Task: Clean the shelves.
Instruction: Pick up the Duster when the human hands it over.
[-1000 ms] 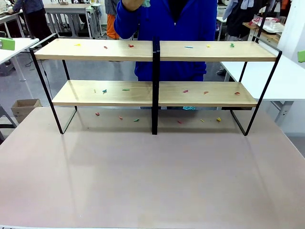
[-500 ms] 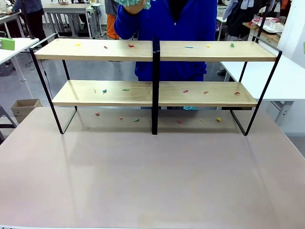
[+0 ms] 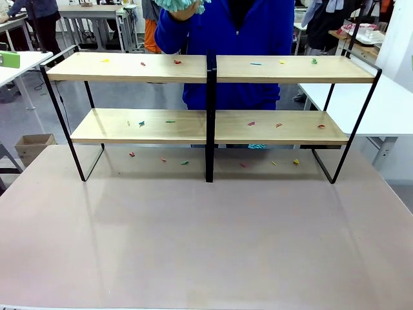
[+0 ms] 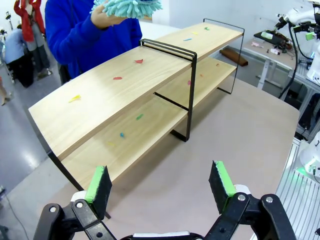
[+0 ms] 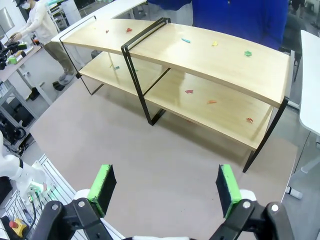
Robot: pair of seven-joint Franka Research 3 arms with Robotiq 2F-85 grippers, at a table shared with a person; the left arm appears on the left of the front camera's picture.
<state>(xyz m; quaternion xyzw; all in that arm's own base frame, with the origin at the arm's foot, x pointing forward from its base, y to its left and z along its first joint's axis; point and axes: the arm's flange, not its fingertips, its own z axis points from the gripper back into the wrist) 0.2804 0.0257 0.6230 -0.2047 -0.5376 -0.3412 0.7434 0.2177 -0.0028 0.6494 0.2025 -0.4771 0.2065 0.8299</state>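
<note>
L pincer (image 4: pixel 160 181) – blk, grn pads (image 4: pixel 96 180)

The shelves (image 3: pixel 129 126) and coloured scraps (image 3: pixel 131 154) occupy the table (image 3: pixel 206 245).

The right gripper (image 5: pixel 164 185) hangs with its jaws wide apart over the table (image 5: pixel 125 145), facing the shelves (image 5: pixel 165 45), whose boards are dotted with small coloured scraps (image 5: pixel 247 53).

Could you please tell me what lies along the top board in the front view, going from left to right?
Along the top board: left yellow scrap, first red scrap, second red scrap, black centre post, teal scrap, right yellow scrap, green scrap.
</note>
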